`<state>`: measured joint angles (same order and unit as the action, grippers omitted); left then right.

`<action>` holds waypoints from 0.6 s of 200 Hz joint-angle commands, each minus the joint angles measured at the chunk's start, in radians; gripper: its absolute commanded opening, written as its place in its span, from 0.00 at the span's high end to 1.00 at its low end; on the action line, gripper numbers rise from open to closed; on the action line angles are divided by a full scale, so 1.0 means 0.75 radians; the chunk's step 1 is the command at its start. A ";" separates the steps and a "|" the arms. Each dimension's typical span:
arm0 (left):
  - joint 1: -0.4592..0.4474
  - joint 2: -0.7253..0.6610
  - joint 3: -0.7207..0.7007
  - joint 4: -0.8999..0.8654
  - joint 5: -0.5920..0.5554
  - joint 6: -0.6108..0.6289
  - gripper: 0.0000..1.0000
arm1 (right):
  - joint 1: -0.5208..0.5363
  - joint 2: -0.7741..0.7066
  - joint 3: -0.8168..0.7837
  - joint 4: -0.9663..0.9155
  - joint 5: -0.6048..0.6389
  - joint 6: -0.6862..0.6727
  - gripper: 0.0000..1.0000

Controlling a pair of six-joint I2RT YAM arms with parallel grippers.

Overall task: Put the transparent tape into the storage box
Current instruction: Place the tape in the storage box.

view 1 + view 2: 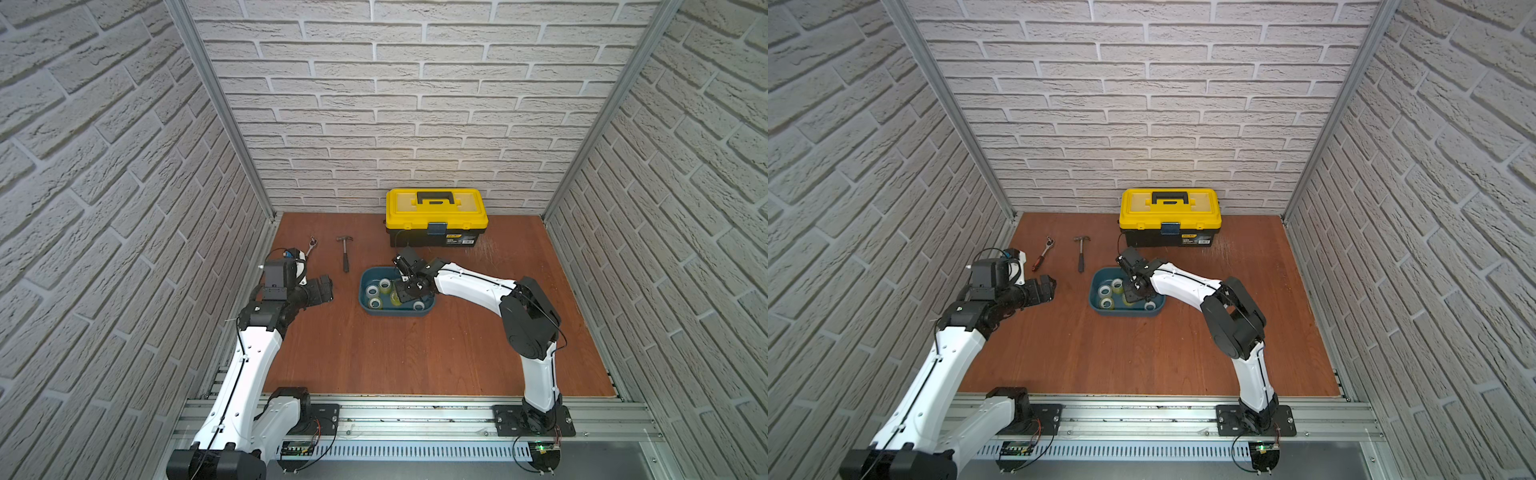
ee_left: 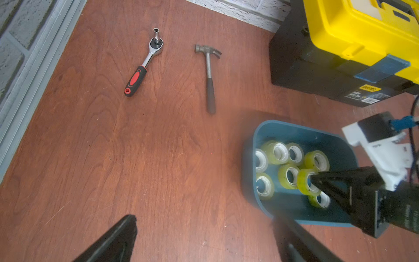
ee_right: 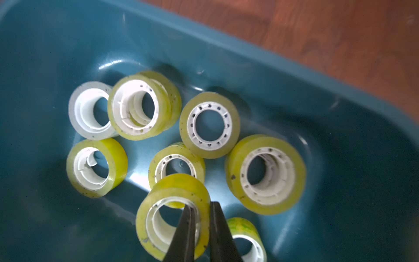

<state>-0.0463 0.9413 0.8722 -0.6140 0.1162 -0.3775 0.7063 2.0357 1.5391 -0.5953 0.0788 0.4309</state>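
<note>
**Right pincer** (image 3: 201,205): clenched on the wall of one roll. One finger sits inside the pale core and its partner presses the yellowish outer wrap. This held roll (image 3: 178,184) sits with its hole facing up at the pincer tip, inside the outline of the storage box (image 3: 249,56). Whether it touches the box floor cannot be determined. The left wrist view shows the same grip over the box interior.

**Remaining transparent tape** (image 3: 209,98): at least seven more rolls rest on the box floor. One greyer roll (image 3: 74,111) touches a yellow neighbour. Another roll lies partly hidden beneath the pincer fingers.

**Left pincer** (image 1: 326,286): released, jaws wide apart, nothing between them. It hovers above the surface, well apart from the storage box, on the box's left.

**Surface** (image 1: 415,353): a reddish-brown wood panel.
- A yellow-and-black toolbox (image 1: 436,212) stands at the back wall, just behind the box.
- A hammer (image 1: 345,253) and a ratchet wrench (image 2: 142,65) lie side by side, apart, left of the toolbox.

**Enclosure**: pale brick-pattern walls (image 1: 415,104) close three sides. An aluminium rail (image 1: 415,415) carries both arm bases at the front.
</note>
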 commanded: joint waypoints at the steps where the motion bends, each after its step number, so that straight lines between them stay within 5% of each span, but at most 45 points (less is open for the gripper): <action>1: -0.007 0.004 0.008 0.013 -0.018 0.017 0.02 | 0.001 0.001 0.040 0.044 -0.054 0.006 0.97; 27: -0.007 0.004 0.008 0.013 -0.018 0.017 0.02 | 0.001 0.030 0.039 0.045 -0.066 0.014 0.92; 83: -0.009 -0.022 -0.010 0.037 -0.067 0.017 0.02 | 0.001 -0.064 0.004 0.078 -0.049 0.014 0.47; 89: -0.010 -0.037 -0.020 0.050 -0.084 0.020 0.02 | 0.000 -0.109 -0.011 0.087 -0.038 0.008 0.32; 99: -0.013 -0.062 -0.038 0.070 -0.128 0.020 0.02 | 0.001 -0.160 -0.028 0.095 -0.020 0.002 0.22; 120: -0.056 -0.129 -0.090 0.137 -0.265 0.014 0.02 | 0.001 -0.280 -0.080 0.110 0.048 -0.019 0.11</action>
<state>-0.0574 0.9035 0.8497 -0.5957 0.0383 -0.3759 0.7067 1.9804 1.5097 -0.5613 0.0525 0.4335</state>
